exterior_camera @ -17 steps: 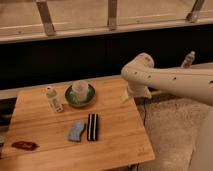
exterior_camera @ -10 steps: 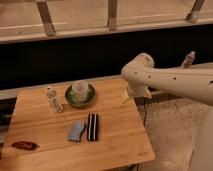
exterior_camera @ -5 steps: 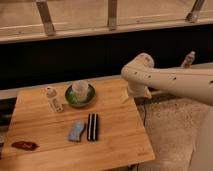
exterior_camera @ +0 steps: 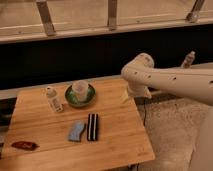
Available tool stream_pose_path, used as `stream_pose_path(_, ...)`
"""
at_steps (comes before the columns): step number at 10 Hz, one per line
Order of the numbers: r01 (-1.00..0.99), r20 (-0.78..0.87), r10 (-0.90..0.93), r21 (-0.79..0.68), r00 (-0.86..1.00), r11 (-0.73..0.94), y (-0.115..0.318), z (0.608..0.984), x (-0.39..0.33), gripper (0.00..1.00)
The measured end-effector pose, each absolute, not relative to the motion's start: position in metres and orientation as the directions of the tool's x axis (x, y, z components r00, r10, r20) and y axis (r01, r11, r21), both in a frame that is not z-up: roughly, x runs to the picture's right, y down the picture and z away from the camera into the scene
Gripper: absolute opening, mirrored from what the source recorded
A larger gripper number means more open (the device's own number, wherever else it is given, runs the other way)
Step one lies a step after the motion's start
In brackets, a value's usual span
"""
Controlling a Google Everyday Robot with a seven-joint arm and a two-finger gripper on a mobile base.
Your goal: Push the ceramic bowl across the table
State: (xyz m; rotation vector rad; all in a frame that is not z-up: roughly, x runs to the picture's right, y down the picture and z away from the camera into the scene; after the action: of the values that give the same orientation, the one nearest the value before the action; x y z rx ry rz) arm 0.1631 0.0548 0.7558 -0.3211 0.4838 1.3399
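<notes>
The green ceramic bowl [exterior_camera: 70,98] sits at the back middle of the wooden table [exterior_camera: 115,140], with a pale cup [exterior_camera: 80,90] standing inside it. My white arm [exterior_camera: 170,80] reaches in from the right. The gripper [exterior_camera: 129,96] hangs below the arm's end, over the table's back right corner. It is about a bowl's width to the right of the bowl and apart from it.
A small white bottle [exterior_camera: 53,99] stands just left of the bowl. A blue-grey item [exterior_camera: 76,131] and a black striped item [exterior_camera: 92,126] lie in the middle front. A red-brown item [exterior_camera: 25,145] lies at the front left edge. A dark wall runs behind the table.
</notes>
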Motion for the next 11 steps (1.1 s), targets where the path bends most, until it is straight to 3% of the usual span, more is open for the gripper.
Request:
stream_pose_path(5,-0.952,-0.508,0.839,0.105,0.196,0.286,0.044,0.765,0.161,0.80)
stream_pose_path(11,-0.892,-0.503,0.794,0.096,0.340,0.443,-0.024,0.856,0.114,0.80)
